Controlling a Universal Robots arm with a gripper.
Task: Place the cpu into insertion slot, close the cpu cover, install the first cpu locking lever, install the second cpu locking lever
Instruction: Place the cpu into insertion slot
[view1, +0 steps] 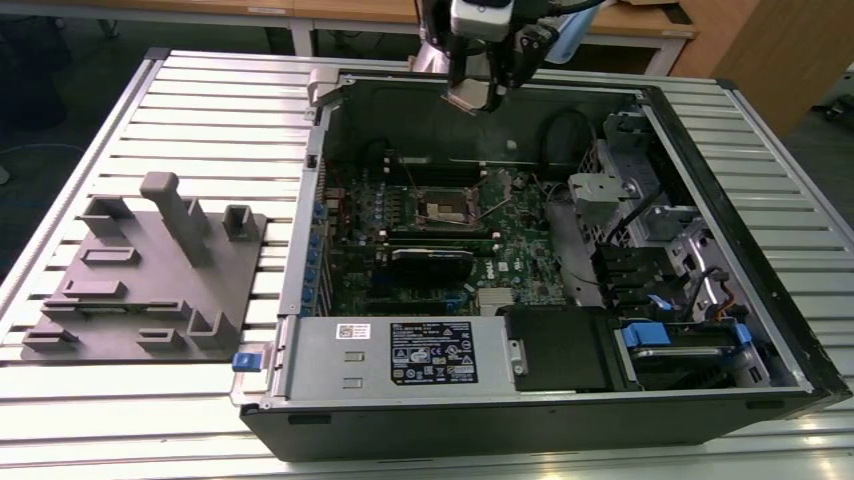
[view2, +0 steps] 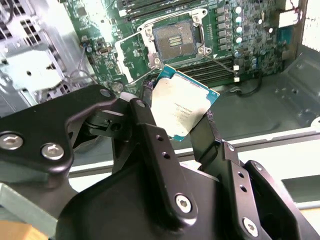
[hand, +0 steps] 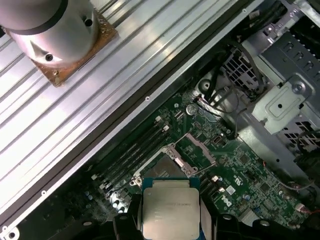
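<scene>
My gripper (view1: 475, 90) hangs above the far wall of the open computer case, shut on the cpu (view1: 470, 96). In both wrist views the cpu (view2: 182, 105) (hand: 170, 205) shows its silver-grey top, pinched at two opposite edges by the black fingers (view2: 145, 120). The insertion slot (view2: 174, 39) (view1: 447, 208) lies bare on the green board, well below and apart from the chip. The cpu cover (hand: 199, 150) stands swung up beside the slot. Two thin wire levers (view2: 220, 62) stick out loose next to the socket.
The case (view1: 747, 200) sits on a slatted metal table (view1: 200, 120). A power supply (view1: 400, 355) fills its near end and drive cages (view1: 641, 200) its side at the exterior view's right. Memory slots (view2: 210, 70) flank the socket. A grey fixture block (view1: 147, 280) stands on the table.
</scene>
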